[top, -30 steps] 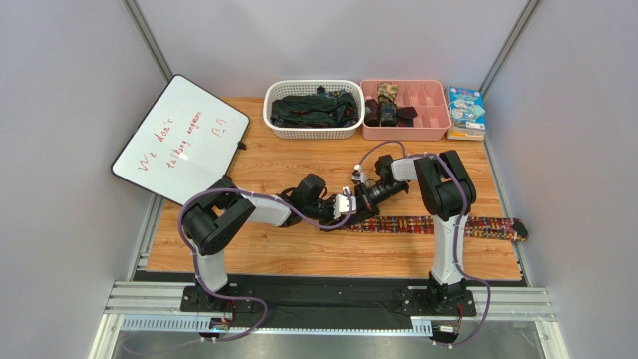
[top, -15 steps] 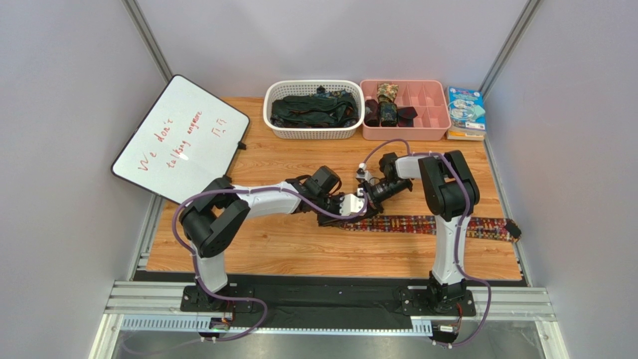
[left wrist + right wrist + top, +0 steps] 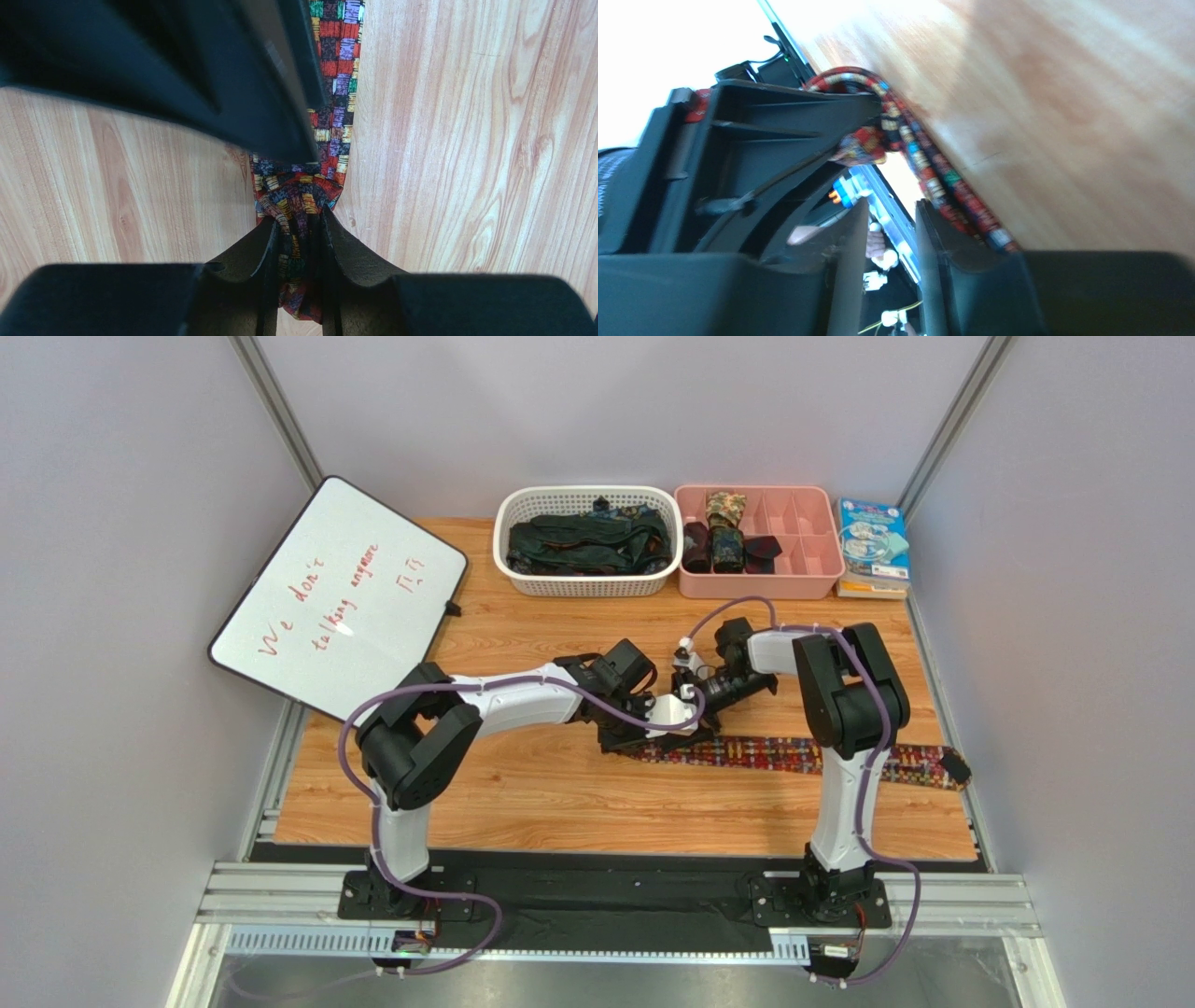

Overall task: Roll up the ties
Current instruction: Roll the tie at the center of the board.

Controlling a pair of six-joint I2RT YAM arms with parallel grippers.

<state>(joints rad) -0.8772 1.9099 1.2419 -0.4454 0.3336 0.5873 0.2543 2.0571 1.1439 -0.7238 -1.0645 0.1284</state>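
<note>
Mid-table, left gripper [image 3: 297,227] is nipped nearly shut on the bunched-up end of the tie [image 3: 333,119] — fabric fills the gap between its fingers. Right gripper [image 3: 891,210] sits just beside it, fingers part open, nothing between them; the tie runs past outside one finger. Rest of the tie lies flat on the table [image 3: 561,798], trailing off right. Step looks like the very start of the roll — barely a turn in. Next move, I'd say: right takes hold of the coil so left can turn it over without it springing loose.
</note>
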